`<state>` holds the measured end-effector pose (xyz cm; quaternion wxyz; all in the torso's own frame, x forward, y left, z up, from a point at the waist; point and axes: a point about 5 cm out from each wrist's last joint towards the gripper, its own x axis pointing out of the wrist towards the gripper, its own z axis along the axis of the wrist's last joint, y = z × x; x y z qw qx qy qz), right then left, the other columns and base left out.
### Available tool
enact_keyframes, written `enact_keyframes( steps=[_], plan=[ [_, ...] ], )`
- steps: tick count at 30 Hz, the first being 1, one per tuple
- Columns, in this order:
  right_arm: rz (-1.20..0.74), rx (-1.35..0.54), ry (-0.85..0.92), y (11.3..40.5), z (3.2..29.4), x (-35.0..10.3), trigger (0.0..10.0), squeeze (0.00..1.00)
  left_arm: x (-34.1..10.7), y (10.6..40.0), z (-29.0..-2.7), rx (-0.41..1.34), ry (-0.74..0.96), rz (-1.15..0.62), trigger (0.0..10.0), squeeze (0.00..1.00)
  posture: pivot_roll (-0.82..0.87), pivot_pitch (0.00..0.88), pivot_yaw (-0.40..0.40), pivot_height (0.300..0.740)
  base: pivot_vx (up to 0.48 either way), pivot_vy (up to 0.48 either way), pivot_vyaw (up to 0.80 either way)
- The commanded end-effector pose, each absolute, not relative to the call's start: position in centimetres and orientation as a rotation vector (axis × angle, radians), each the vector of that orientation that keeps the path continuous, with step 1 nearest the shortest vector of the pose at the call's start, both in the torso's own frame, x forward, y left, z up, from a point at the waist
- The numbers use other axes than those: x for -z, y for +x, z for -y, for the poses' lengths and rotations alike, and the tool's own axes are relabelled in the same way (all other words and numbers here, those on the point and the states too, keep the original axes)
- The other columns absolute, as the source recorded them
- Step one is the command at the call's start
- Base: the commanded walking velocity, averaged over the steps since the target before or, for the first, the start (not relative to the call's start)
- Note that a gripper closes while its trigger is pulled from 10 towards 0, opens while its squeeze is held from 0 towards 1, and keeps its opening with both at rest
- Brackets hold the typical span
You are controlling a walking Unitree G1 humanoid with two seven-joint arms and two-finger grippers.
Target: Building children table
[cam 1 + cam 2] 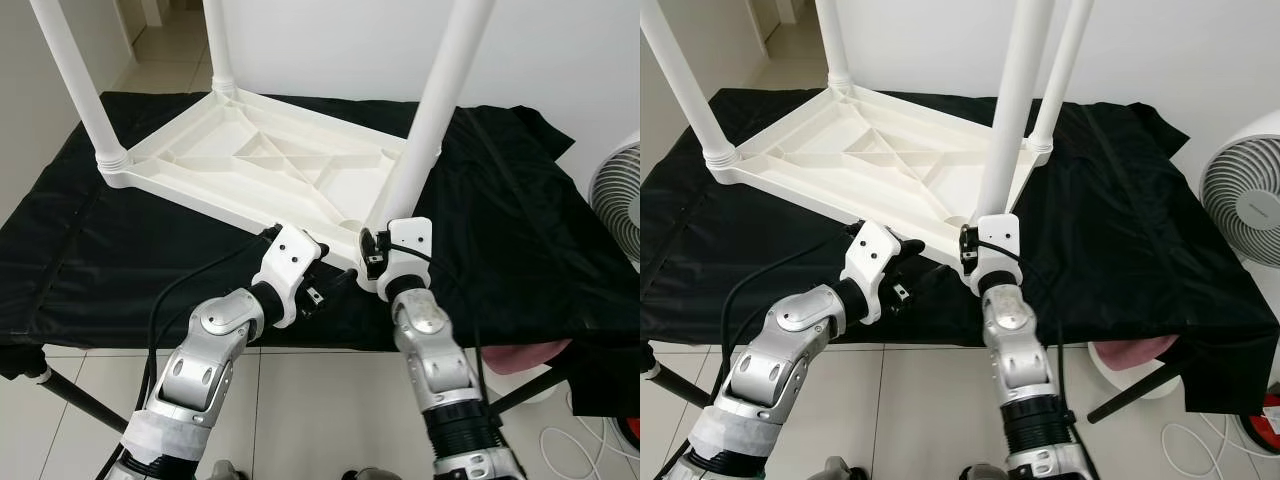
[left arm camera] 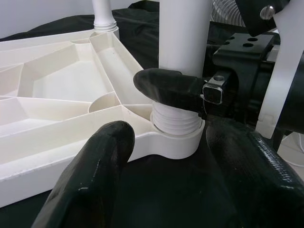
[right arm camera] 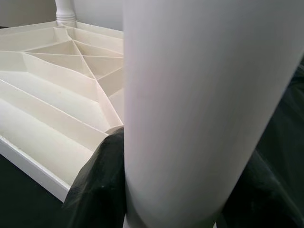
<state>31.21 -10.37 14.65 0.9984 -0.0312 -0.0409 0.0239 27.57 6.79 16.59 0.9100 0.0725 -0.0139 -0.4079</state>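
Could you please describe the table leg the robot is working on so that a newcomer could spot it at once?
A white table top lies upside down on a black cloth, its legs pointing up. Go to the corner nearest the robot: that leg is the one the right gripper clamps just above its threaded base, with the open left gripper beside it.

One upturned white tabletop (image 1: 250, 155), four white legs (image 1: 1012, 110) standing in it — two grippers (image 1: 372, 250), one fan (image 1: 1243, 205).

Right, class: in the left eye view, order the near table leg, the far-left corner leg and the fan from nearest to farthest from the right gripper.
1. Near table leg: gripped by the right gripper, at the closest corner.
2. Fan: off to the robot's right, beyond the cloth's edge.
3. Far-left corner leg: across the upturned tabletop, to the left.
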Motion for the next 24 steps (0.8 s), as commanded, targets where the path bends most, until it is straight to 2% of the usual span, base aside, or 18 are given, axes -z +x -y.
enact_keyframes(
  steps=[1,7,8,9,14,16,18,19,24],
  plan=[
    [0.031,-0.025,-0.054,31.0,10.8,-13.8,10.0,0.0,-16.5,27.5,-6.9,0.794,0.141,0.02,10.0,0.0,-0.07,0.072,-0.002,0.74,0.0,0.0,0.0],
    [0.048,-0.047,-0.039,30.9,10.6,-14.3,10.0,0.0,-16.5,27.5,-6.8,0.795,0.141,0.02,10.0,0.0,-0.08,0.068,-0.006,0.74,0.0,0.0,0.0],
    [0.068,-0.077,-0.055,31.0,10.3,-14.7,10.0,0.67,-16.6,27.7,-6.9,0.79,0.142,0.024,10.0,0.0,-0.08,0.066,-0.007,0.74,0.0,0.0,0.0],
    [0.067,-0.087,-0.045,31.0,10.3,-14.8,10.0,1.0,-16.6,27.7,-6.9,0.788,0.143,0.026,10.0,0.0,-0.08,0.064,-0.009,0.74,0.0,0.0,0.0],
    [0.064,-0.189,-0.023,31.0,10.2,-14.9,10.0,1.0,-16.7,27.8,-6.9,0.785,0.143,0.028,10.0,0.0,-0.08,0.064,-0.009,0.74,0.0,0.0,0.0],
    [0.049,-0.329,-0.043,31.1,10.4,-14.9,10.0,1.0,-16.6,27.7,-6.9,0.786,0.143,0.027,10.0,0.0,-0.08,0.061,-0.008,0.74,0.0,0.0,0.0],
    [0.051,-0.366,-0.062,31.2,10.8,-14.9,10.0,1.0,-16.6,27.7,-6.9,0.786,0.144,0.026,10.0,0.0,-0.08,0.061,-0.008,0.74,0.0,0.0,0.0],
    [0.063,-0.435,-0.104,31.3,11.5,-15.1,10.0,0.0,-16.6,27.7,-6.9,0.786,0.144,0.026,10.0,0.0,-0.08,0.058,-0.008,0.74,0.0,0.0,0.0],
    [0.068,-0.623,-0.217,31.5,12.8,-15.3,10.0,0.0,-16.6,27.8,-6.9,0.786,0.146,0.027,10.0,0.0,-0.08,0.055,-0.006,0.74,0.0,0.0,0.0]
  ],
)
